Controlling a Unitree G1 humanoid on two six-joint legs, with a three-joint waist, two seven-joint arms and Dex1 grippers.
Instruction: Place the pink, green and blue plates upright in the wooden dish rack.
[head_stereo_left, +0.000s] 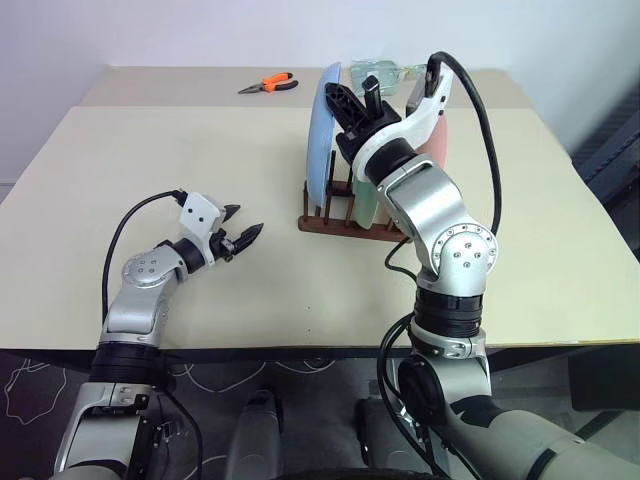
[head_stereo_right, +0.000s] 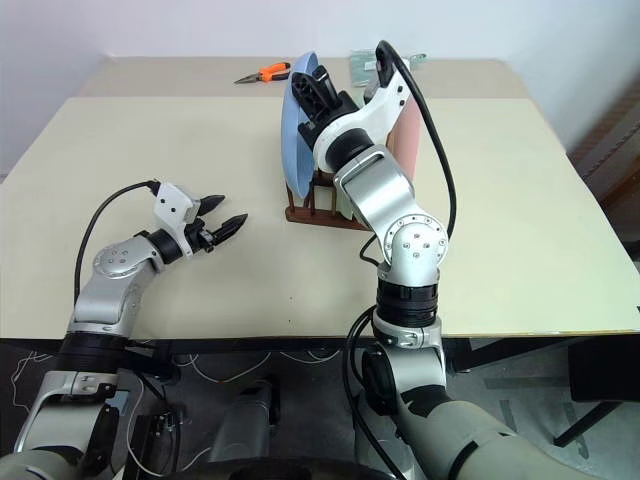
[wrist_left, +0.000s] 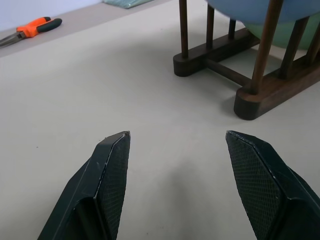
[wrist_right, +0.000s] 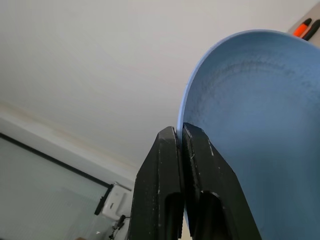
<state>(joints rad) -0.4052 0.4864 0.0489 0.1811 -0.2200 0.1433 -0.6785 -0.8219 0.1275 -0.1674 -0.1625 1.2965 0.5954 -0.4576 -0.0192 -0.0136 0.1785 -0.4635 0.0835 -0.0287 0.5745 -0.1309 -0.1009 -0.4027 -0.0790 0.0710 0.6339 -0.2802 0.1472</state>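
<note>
Blue plate (head_stereo_left: 320, 130) upright in rack (head_stereo_left: 345, 222), right gripper (wrist_right: 179, 134) pinching its rim (left gripper (head_stereo_left: 243, 222) spread, empty)

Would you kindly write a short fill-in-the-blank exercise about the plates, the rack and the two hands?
1. The right hand is shut on the rim of the ____ plate.
2. The wooden dish rack also holds a green plate and a ____ plate.
3. The left hand hovers with its fingers ____.
4. The orange-handled ____ lie at the table's far edge.

Missing words: blue; pink; open; pliers

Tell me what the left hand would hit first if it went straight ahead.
Probably the rack: the open left hand points across bare table toward its near end, where the blue plate stands.
</note>
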